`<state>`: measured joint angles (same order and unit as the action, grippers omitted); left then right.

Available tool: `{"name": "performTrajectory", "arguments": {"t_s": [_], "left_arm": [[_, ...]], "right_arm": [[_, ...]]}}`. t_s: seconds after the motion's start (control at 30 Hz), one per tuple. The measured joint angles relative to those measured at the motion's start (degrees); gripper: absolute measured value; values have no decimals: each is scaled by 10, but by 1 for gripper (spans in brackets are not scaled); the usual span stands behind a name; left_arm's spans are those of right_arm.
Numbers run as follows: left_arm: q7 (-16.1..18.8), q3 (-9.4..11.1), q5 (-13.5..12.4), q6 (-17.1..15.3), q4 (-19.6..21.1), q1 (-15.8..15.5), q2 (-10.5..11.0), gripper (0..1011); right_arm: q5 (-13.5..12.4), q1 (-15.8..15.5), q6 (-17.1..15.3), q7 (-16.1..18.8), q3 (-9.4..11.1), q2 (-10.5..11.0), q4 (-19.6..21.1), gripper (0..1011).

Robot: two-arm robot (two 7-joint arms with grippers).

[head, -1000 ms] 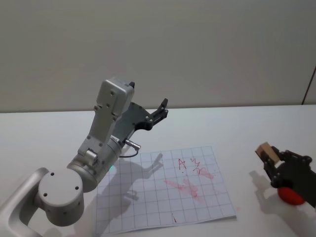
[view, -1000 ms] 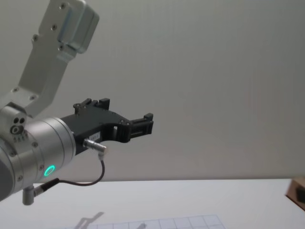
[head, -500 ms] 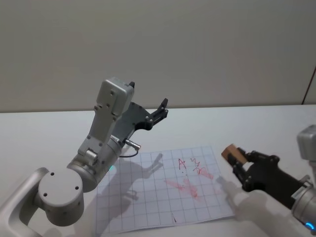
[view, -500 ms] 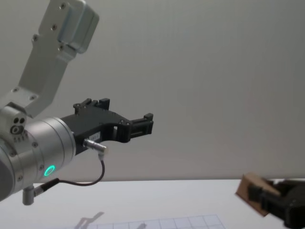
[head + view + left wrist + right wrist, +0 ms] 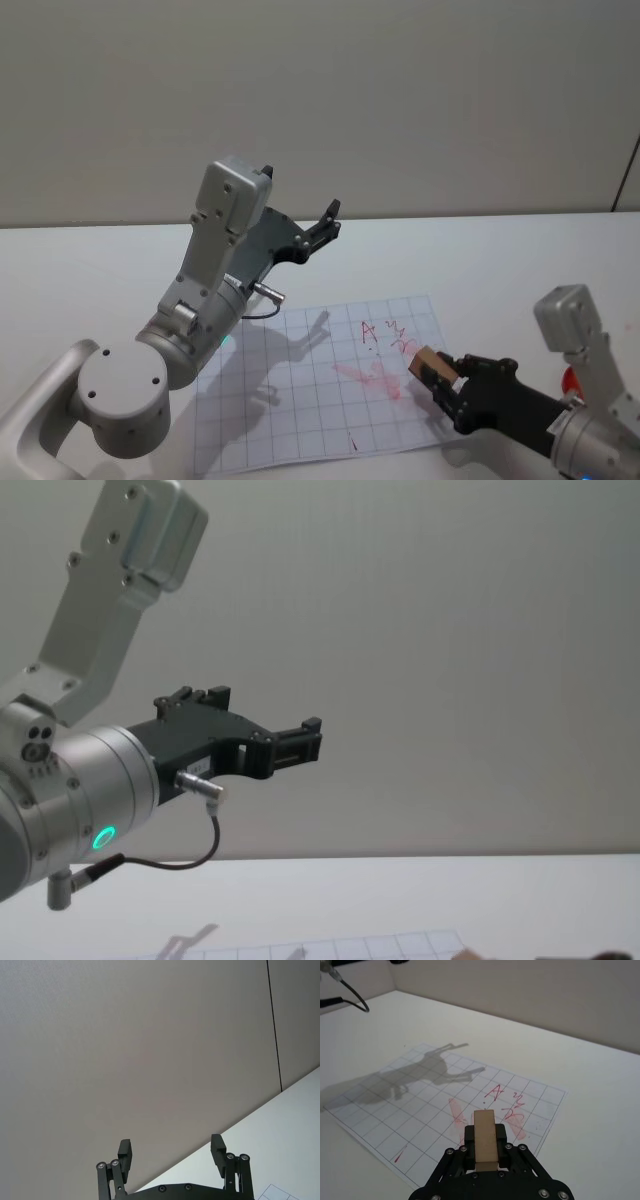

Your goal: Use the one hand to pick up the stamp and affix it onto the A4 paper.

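Note:
My right gripper (image 5: 441,380) is shut on the stamp (image 5: 428,364), a pale wooden block with its end poking out past the fingers. It hangs low over the right part of the A4 paper (image 5: 300,400), beside the red ink marks (image 5: 378,375). In the right wrist view the stamp (image 5: 484,1135) points at the gridded A4 paper (image 5: 420,1110), just short of the red scribbles (image 5: 496,1094). My left gripper (image 5: 327,222) is raised well above the table, open and holding nothing, as the left wrist view (image 5: 170,1152) and chest view (image 5: 300,738) also show.
A red object (image 5: 568,380) on the table peeks out from behind my right arm. My left arm's shadow (image 5: 427,1067) falls across the sheet. White table surrounds the paper, with a plain wall behind it.
My right gripper has carried the stamp leftward and lower, from beside the red object at the table's right to over the paper's right part. The left arm has not moved.

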<state>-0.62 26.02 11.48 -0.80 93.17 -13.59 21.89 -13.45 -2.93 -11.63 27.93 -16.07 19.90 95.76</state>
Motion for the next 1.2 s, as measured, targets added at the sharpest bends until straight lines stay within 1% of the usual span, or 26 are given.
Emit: {"name": "performTrajectory", "arguments": {"t_s": [0.17, 0.33, 0.7, 0.93, 1.17, 1.2], "left_arm": [[0, 0, 0, 0, 0, 0, 0, 1001], [0, 0, 0, 0, 0, 0, 0, 1001], [0, 0, 0, 0, 0, 0, 0, 1001], [0, 0, 0, 0, 0, 0, 0, 1001], [0, 0, 0, 0, 0, 0, 0, 1001], [0, 0, 0, 0, 0, 0, 0, 1001]], "right_arm": [[9, 4, -20, 3, -7, -5, -13, 219], [14, 5, -34, 5, -12, -8, -20, 219], [14, 10, -42, 4, -18, -15, -26, 220], [0, 17, -35, -1, -19, -21, -20, 220], [-28, 29, -19, -17, -10, -26, 4, 219], [-35, 32, -14, -23, -7, -26, 11, 219]]}}
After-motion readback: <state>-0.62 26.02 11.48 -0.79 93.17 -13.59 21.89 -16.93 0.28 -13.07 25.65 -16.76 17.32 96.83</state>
